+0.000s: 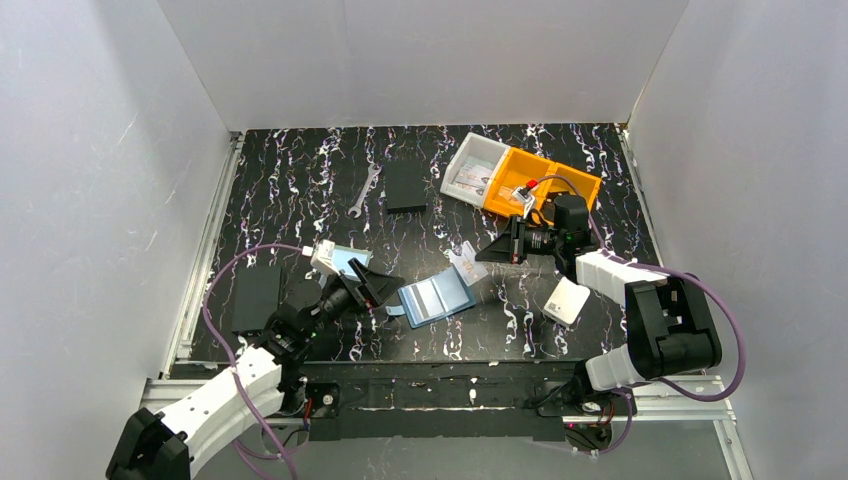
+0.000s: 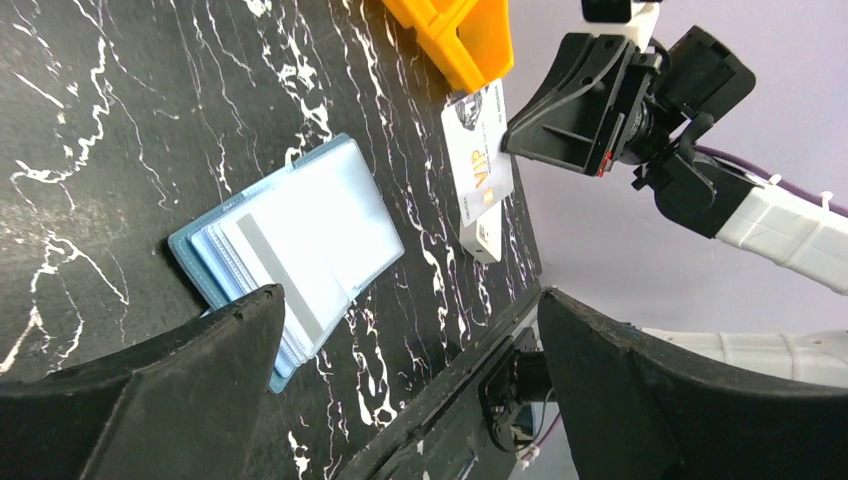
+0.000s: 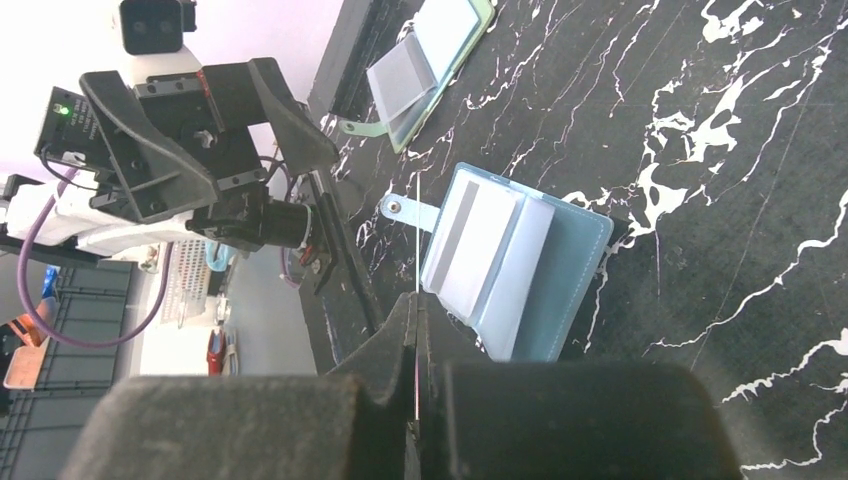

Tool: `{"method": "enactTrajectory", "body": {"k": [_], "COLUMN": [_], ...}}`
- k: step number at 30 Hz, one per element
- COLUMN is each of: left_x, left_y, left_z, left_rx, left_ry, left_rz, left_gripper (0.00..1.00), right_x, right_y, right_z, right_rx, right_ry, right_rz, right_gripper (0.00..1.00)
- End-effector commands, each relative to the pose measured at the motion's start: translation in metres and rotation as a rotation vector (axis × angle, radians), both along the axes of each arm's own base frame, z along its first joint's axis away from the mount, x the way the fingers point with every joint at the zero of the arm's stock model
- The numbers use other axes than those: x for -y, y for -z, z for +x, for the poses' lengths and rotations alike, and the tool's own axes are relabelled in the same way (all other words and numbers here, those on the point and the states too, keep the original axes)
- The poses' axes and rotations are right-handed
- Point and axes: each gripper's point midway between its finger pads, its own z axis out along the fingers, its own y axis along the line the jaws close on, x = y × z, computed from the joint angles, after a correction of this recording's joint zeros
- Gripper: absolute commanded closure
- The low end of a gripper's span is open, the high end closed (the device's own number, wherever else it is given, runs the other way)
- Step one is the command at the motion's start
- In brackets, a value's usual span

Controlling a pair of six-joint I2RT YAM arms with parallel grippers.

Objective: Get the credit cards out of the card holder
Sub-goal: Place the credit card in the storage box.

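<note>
Pinching one credit card [image 3: 417, 240] by its end, the right gripper [image 3: 415, 305] has its fingers pressed flat together on it. The right wrist view shows the card edge-on as a thin line. The left wrist view shows its pale face, printed with "VIP" and a small picture. That card is out of the card holder [image 1: 435, 298], just to its upper right near the middle of the top view.

The blue holder lies open on the black marbled table [image 1: 300, 170], clear pockets up, with more pale cards [image 2: 300, 235] tucked inside. The left gripper [image 2: 412, 295] hangs at the holder's left end with its fingers spread wide, gripping nothing.

Further out, a white rounded box [image 1: 567, 300] sits right of the holder. An orange bin [image 1: 545, 178] and a white bin [image 1: 470, 165] stand at the upper right. A wrench [image 1: 366, 190] lies beside a flat black rectangle [image 1: 405, 185] in the upper middle.
</note>
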Motion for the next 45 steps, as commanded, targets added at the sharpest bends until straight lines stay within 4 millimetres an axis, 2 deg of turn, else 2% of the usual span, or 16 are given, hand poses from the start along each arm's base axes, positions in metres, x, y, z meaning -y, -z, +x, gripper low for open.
{"method": "enactTrajectory", "body": {"k": [1,8,13,17,22,29,32,34,35,37,42,45], "left_x": [0.003,0.040,0.077,0.104,0.122,0.144,0.151,0.156,0.157,0.161,0.155,0.145], "left_y": [0.004,-0.029,-0.045,-0.039,-0.031,-0.034,-0.034,-0.035,-0.036,-0.037,-0.030,-0.021], "left_z": [0.001,0.009,0.021,0.033,0.041,0.041,0.043,0.042,0.042,0.040,0.037,0.033], "left_rx": [-0.048,-0.021,0.010,-0.027,-0.052,-0.059,-0.062,-0.055,-0.050,-0.041,-0.030,-0.029], "left_ry": [0.009,0.147,0.223,0.243,0.236,0.302,0.322,0.340,0.351,0.375,0.376,0.387], "left_rz": [0.018,-0.037,-0.060,-0.054,-0.070,-0.150,-0.195,-0.227,-0.245,-0.276,-0.285,-0.239], "left_gripper": [0.02,0.02,0.05,0.05,0.07,0.28,0.41,0.56,0.68,1.00,1.00,1.00], "right_x": [-0.001,-0.002,-0.005,-0.006,-0.005,-0.006,-0.006,-0.006,-0.005,-0.005,-0.003,0.001], "right_y": [-0.021,-0.027,-0.033,-0.039,-0.047,-0.047,-0.047,-0.046,-0.046,-0.045,-0.038,-0.038], "right_z": [-0.002,-0.003,-0.003,-0.003,-0.006,-0.005,-0.005,-0.005,-0.005,-0.004,-0.005,-0.006], "right_rx": [0.064,0.045,-0.016,-0.031,-0.023,-0.031,-0.029,-0.030,-0.031,-0.030,0.025,0.114], "right_ry": [-0.016,-0.014,-0.013,-0.014,-0.012,-0.010,-0.011,-0.011,-0.010,-0.008,-0.008,-0.022], "right_rz": [0.041,0.066,0.104,0.123,0.133,0.137,0.136,0.135,0.134,0.130,0.079,0.032], "right_gripper": [0.99,0.99,0.99,0.99,0.99,0.99,0.99,0.99,0.99,0.99,0.96,0.74]}}
